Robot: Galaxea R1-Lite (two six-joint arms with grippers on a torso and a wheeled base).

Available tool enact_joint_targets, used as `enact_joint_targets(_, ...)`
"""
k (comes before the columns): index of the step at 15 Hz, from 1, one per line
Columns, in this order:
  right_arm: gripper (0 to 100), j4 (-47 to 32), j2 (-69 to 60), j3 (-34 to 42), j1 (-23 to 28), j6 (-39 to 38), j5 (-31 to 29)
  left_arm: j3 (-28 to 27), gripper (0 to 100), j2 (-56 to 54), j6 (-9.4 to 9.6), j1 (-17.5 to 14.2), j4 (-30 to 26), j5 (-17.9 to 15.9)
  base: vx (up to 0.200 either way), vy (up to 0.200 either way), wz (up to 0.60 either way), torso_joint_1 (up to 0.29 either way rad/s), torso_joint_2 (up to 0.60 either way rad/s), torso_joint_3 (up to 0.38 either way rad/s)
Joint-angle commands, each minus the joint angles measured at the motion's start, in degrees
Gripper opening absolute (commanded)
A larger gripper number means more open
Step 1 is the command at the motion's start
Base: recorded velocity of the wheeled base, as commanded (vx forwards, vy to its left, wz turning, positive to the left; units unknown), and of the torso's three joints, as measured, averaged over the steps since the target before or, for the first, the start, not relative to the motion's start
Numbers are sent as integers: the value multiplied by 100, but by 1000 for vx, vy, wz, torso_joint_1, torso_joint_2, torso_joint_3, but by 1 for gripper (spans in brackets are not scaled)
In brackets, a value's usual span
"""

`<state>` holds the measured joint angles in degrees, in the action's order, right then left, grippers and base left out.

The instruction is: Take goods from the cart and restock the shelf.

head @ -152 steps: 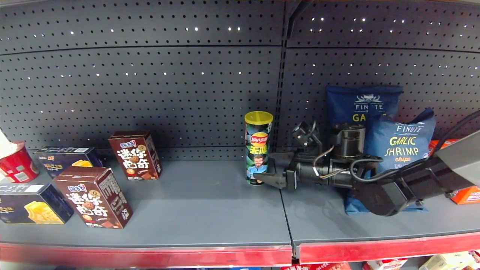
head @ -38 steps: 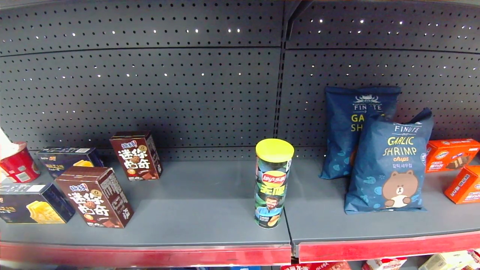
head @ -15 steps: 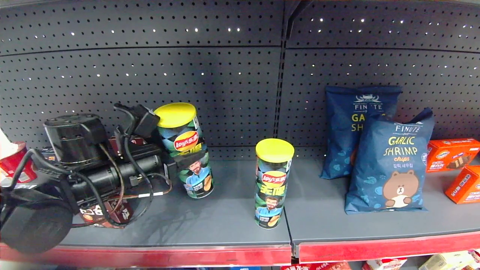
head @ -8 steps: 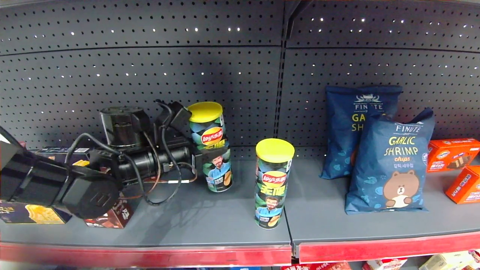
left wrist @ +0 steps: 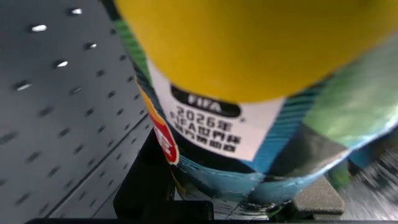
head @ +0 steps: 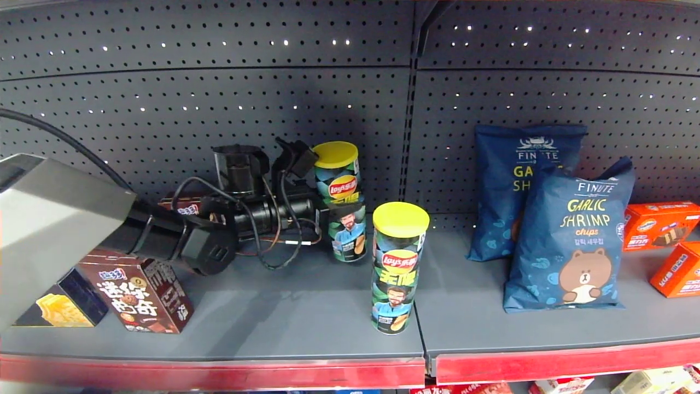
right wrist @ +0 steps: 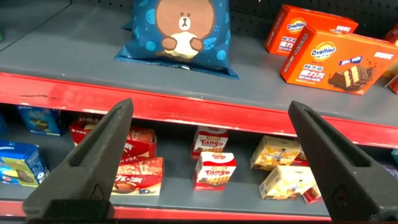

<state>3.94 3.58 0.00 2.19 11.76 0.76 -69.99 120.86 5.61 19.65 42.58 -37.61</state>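
Note:
A chip can (head: 342, 200) with a yellow lid is held slightly tilted at the back of the grey shelf (head: 306, 312). My left gripper (head: 344, 211) is shut on its middle. I cannot tell whether its base touches the shelf. Up close, the left wrist view shows the same can (left wrist: 249, 124) from its lid end. A second, identical can (head: 399, 268) stands upright nearer the front edge, to the right of the held one. My right gripper (right wrist: 210, 106) hangs open in front of the shelf's red edge with nothing in it.
Brown cookie boxes (head: 139, 295) and a dark box (head: 57, 309) sit at the shelf's left, under my left arm. Two blue chip bags (head: 569, 241) lean at the right, with orange boxes (head: 659, 224) beyond. A pegboard wall (head: 273, 109) closes the back. Small boxes (right wrist: 211, 168) fill the lower shelf.
My left arm has carried the held can rightward and deeper into the shelf, from nearer the brown boxes to just behind and left of the standing can.

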Motion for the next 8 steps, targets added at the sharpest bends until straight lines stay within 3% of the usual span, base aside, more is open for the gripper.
enact_joint_targets(1, 100, 2, 20, 0, 0, 1, 4, -261, 0, 333, 2, 109, -13, -1, 0, 0, 0, 0, 0, 0)
enact_joint_targets(8, 100, 2, 20, 0, 0, 1, 4, -1026, 0, 1045, 11, 162, -39, -10, 0, 0, 0, 0, 0, 0)
